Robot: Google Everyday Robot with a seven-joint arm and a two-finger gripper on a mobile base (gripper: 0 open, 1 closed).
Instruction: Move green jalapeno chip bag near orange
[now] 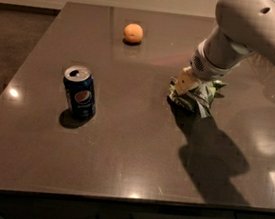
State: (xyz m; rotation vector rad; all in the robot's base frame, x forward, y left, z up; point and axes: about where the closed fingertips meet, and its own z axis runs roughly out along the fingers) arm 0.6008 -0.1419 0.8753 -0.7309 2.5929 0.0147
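Here's the green jalapeno chip bag [203, 95], crumpled on the right half of the worktop [132, 151], well apart from the orange [133, 32] up at the far side. The gripper [184, 87] is right on the bag's left end, and the fingers [185, 80] look pinched narrow onto the foil, with the bag bunched up around them. Whether the bag is resting on the surface or just clear of it, I can't tell; its shadow sits tight underneath.

Now the risks. That's slick, wrinkly foil held by one end, so a quick swing could let it slide out of the pinch, or the loose tail could drag and twist free. The orange is round and sits on a smooth top: come in too close or too low and a nudge sends it rolling, possibly towards the far edge, which isn't far behind it. The big arm [248, 30] sweeping left could do the same.

Room to move looks good, though. The stretch between bag and orange is bare, a straight diagonal run up and left. The Pepsi can [81, 92] stands off to the left, well out of that line. The near edge and right side are far from the path.
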